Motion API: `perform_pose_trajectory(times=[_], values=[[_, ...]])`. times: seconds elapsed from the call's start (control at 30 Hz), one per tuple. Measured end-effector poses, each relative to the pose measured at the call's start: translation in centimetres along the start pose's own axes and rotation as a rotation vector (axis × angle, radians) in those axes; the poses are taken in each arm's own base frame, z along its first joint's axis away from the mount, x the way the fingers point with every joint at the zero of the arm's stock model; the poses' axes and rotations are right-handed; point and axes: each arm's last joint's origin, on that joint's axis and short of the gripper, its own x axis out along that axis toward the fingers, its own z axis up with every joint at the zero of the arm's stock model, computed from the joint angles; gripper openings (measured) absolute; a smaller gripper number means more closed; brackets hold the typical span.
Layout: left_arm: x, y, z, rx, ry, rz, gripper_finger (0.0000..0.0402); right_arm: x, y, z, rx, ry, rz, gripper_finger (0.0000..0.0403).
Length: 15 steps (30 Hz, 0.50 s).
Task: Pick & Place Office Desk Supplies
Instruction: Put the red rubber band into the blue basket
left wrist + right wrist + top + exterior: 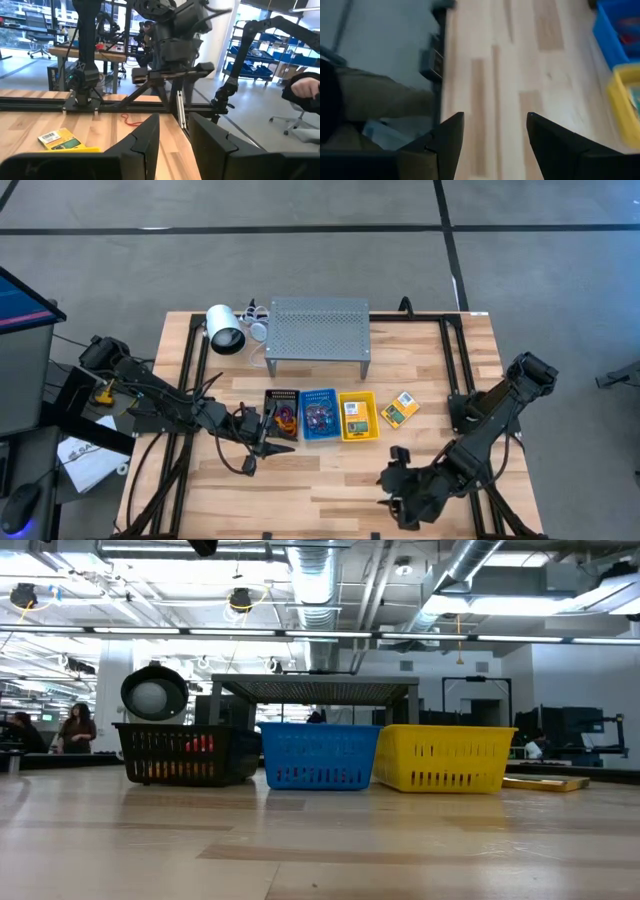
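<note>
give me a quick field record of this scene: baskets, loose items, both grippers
baskets: black basket, blue basket, yellow basket, in a row before the grey shelf
loose items: crayon box right of the yellow basket
left gripper: open, empty, by the black basket
right gripper: open, empty, over bare table near the front edge

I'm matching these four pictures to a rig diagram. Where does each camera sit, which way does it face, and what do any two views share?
High: above, straight down on the wooden table, both arms.
Low: table height, level at black basket, blue basket, yellow basket; no arm shows.
Left wrist: past left gripper at a crayon box and the right arm.
Right wrist: down past right gripper, fingers apart.
Shared: blue basket in low and right wrist views.
</note>
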Motion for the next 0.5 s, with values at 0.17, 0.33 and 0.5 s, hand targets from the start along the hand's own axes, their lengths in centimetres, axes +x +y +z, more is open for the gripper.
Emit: perform_pose_trajectory(times=[0.17,0.33,0.5], values=[[0.0,0.0,0.0,0.000,0.000,0.000,0.0102,-0.1,0.7,0.6,-0.151,-0.068,0.059,0.0211],[0.0,0.0,0.0,0.002,0.001,0.000,0.0102,0.1,-0.4,-0.3,-0.251,0.073,0.010,0.0211],[0.0,0.0,0.0,0.039,0.001,0.000,0.0102,-0.4,-2.5,-2.4,-0.230,0.315,-0.169,0.0211]])
